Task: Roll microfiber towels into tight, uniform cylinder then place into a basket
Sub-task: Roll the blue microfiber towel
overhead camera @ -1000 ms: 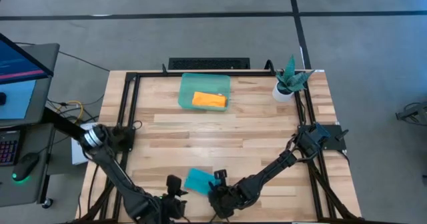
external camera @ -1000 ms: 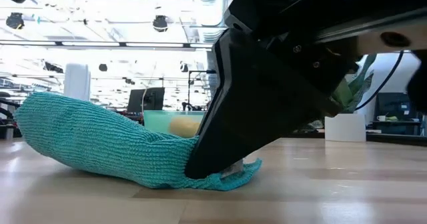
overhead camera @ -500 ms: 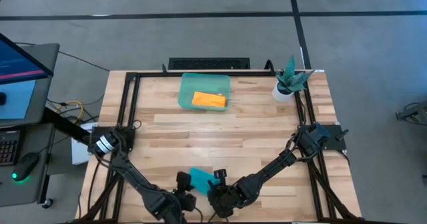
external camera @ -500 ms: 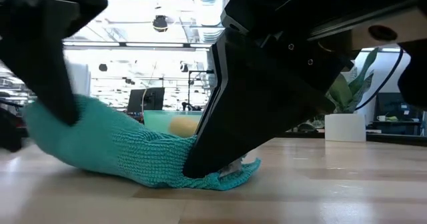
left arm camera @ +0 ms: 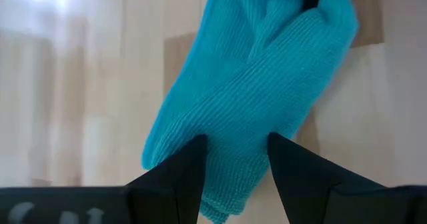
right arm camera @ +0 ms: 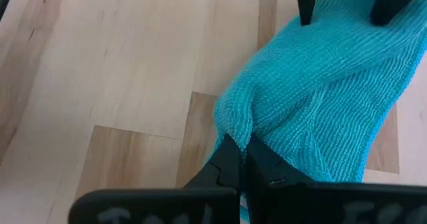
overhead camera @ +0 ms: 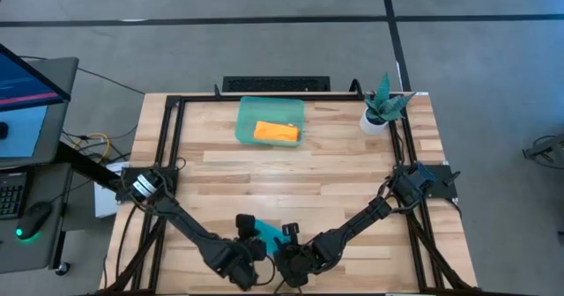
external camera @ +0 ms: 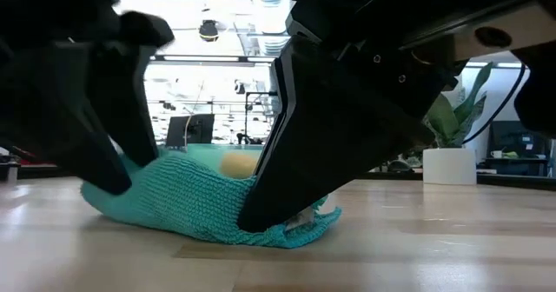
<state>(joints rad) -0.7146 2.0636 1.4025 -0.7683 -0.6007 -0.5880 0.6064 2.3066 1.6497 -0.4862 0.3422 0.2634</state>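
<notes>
Rolling the teal towel point(overhead camera: 265, 235) is the step in hand, at the six o'clock edge of the surface point(overhead camera: 335, 177), nearest the arms' bases. The right gripper point(right arm camera: 241, 159) has its jaws pinched nearly closed on one end of the cloth, a small gathered fold clamped between the tips. The left gripper point(left arm camera: 235, 159) sits at the towel's other end with its jaws parted around the bulk of the fabric, one finger on each side; whether they are pressing it cannot be told.

The towel is a loose, lumpy bundle, fatter at one end and tapering toward the pinched end, so it is not yet a tight cylinder. By my reading, the next move calls for the left jaws to close on their end and for both grippers to turn or tuck the cloth together, keeping tension so the roll stays even, before it is carried toward twelve o'clock.

Its weave is a fine ribbed knit, soft and slack, against pale wood planks with a smooth, faintly glossy finish.

Farther off, near twelve o'clock, the basket point(overhead camera: 248, 111), a shallow translucent green tray, already holds the orange towel point(overhead camera: 276, 132) as a short flattened roll. A small white pot with a spiky plant point(overhead camera: 380, 109) stands toward one o'clock.
</notes>
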